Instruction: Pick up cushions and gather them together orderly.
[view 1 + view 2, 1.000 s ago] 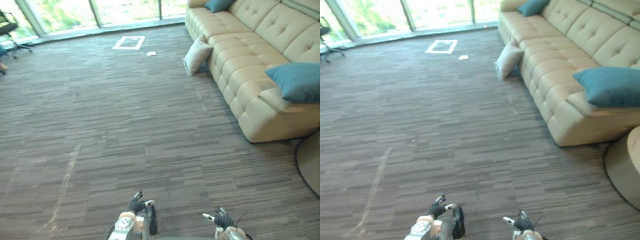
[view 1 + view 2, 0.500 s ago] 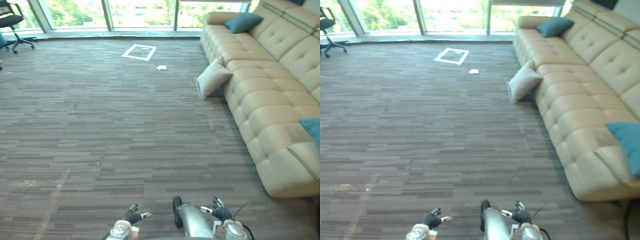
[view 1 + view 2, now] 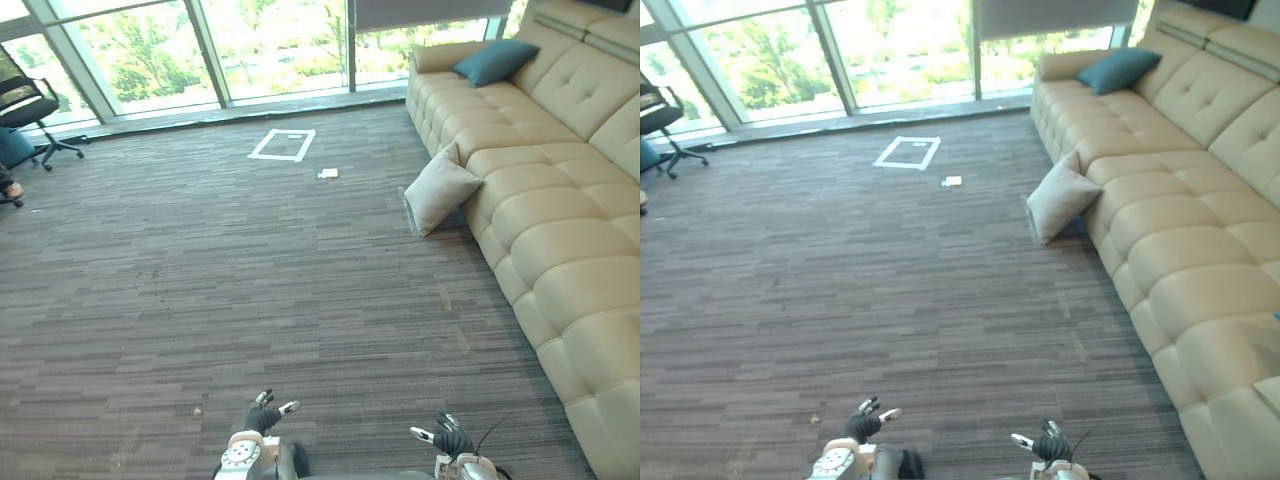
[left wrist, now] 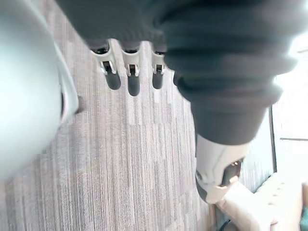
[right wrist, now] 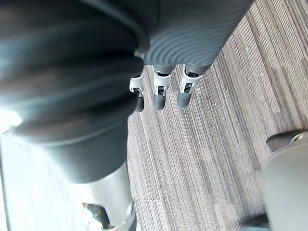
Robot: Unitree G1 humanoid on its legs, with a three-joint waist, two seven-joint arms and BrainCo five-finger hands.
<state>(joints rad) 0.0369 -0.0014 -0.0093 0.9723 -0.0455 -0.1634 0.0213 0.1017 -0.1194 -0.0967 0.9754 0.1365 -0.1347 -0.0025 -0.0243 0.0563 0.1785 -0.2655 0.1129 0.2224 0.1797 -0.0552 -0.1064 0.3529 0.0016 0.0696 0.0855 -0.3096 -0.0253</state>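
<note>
A beige cushion (image 3: 439, 189) leans on the carpet against the front of the long beige sofa (image 3: 560, 230), ahead and to the right. A teal cushion (image 3: 494, 60) lies on the sofa's far end by the armrest. My left hand (image 3: 264, 415) and right hand (image 3: 450, 441) hang low at the bottom edge of the eye views, far from both cushions. Their fingers are straight and hold nothing, as the left fingers (image 4: 131, 77) and right fingers (image 5: 161, 91) show above bare carpet.
Striped grey carpet (image 3: 250, 280) spreads between me and the windows. A white taped rectangle (image 3: 282, 145) and a small white scrap (image 3: 328, 173) lie on it near the glass. A black office chair (image 3: 25, 110) stands at the far left.
The camera has swung up and left: more of the windows and the office chair has come into sight and the near teal cushion on the sofa has left the picture. Both hands stay low and empty.
</note>
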